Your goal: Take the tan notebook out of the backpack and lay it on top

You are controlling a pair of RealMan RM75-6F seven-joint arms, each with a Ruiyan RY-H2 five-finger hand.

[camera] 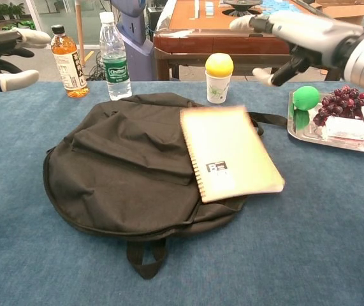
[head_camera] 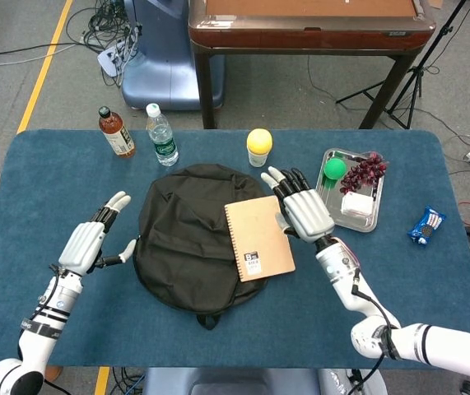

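The tan spiral notebook (head_camera: 258, 238) (camera: 231, 152) lies flat on the right side of the black backpack (head_camera: 187, 236) (camera: 124, 167), its right edge overhanging the bag. My right hand (head_camera: 299, 207) (camera: 291, 37) hovers just right of the notebook with fingers spread, holding nothing. Left of the backpack, my left hand (head_camera: 90, 239) (camera: 2, 57) is open and apart from the bag.
A tea bottle (head_camera: 115, 132) and a water bottle (head_camera: 161, 134) stand at the back left. A cup with a yellow ball (head_camera: 258, 146) stands behind the bag. At the right sit a metal tray (head_camera: 330, 197) with green ball and grapes and a blue packet (head_camera: 426, 225).
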